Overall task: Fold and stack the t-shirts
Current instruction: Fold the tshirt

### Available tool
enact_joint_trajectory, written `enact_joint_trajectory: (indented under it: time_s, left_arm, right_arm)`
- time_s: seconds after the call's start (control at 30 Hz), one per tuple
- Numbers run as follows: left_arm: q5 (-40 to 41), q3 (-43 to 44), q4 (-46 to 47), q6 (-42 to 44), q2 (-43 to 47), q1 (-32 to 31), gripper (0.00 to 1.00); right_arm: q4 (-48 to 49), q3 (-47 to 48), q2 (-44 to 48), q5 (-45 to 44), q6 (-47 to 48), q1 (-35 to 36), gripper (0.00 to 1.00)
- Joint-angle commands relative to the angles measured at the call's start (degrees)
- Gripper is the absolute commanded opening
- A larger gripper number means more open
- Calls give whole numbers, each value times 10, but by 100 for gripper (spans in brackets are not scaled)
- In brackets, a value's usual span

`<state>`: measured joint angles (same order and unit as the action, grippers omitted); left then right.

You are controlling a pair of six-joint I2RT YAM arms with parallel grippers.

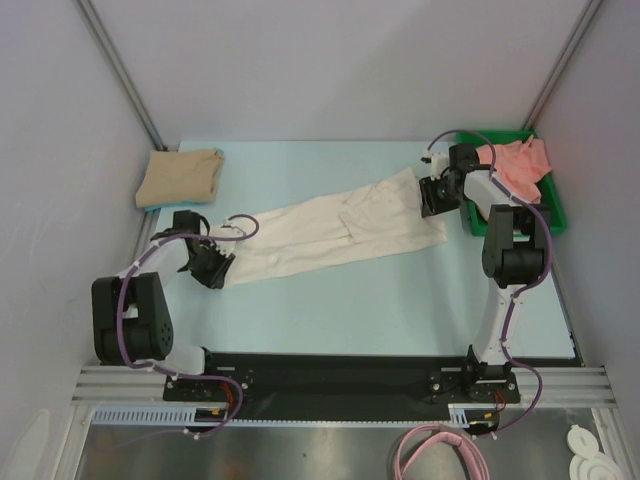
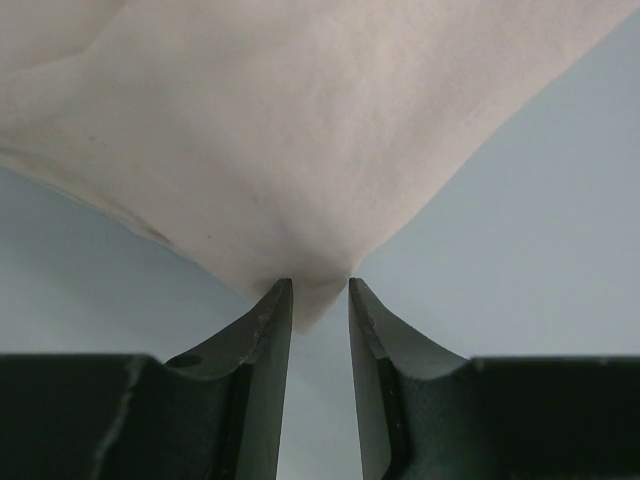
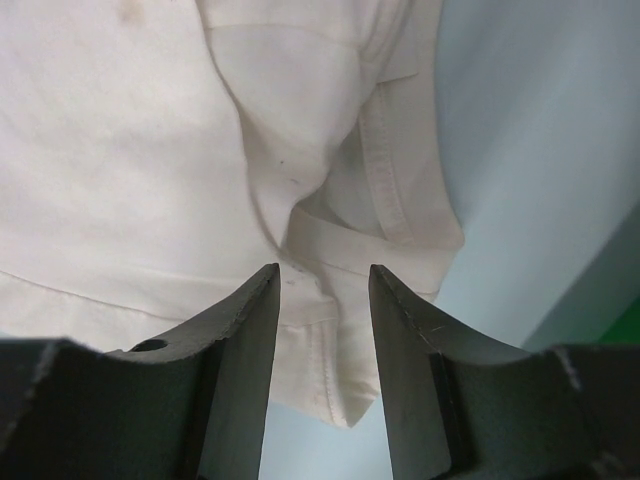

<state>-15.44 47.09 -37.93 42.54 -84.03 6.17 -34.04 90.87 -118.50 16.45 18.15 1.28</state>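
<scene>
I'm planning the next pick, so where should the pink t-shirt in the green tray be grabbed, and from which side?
Pinch a raised fold at the top of the salmon-pink t-shirt, coming straight down from above. It lies crumpled in the green tray, whose walls would likely block a sideways approach. The right gripper is nearest.

Folded t-shirt [image 1: 181,177] far left, stretched t-shirt [image 1: 340,232] centre, tray [image 1: 556,212] far right
</scene>
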Motion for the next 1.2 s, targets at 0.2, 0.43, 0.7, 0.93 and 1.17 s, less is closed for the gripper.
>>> enact_joint_trajectory:
  time_s: [0.2,0.43,0.7,0.93,1.17]
  left_arm:
    - [-12,-13,30,-11,-4,2,42]
    - [14,-45,73,-38,77,2,59]
    - [15,-30,96,-56,1,8,43]
    - [2,-24,101,-66,-25,10,37]
    - [6,-39,93,-63,-22,10,0]
  right_arm:
    - [2,2,-7,12,11,0,47]
    - [4,-8,-6,13,14,1,47]
    - [5,-15,-5,17,13,0,47]
    - [5,-17,-2,21,13,-3,48]
    - [9,-7,-11,20,13,-1,48]
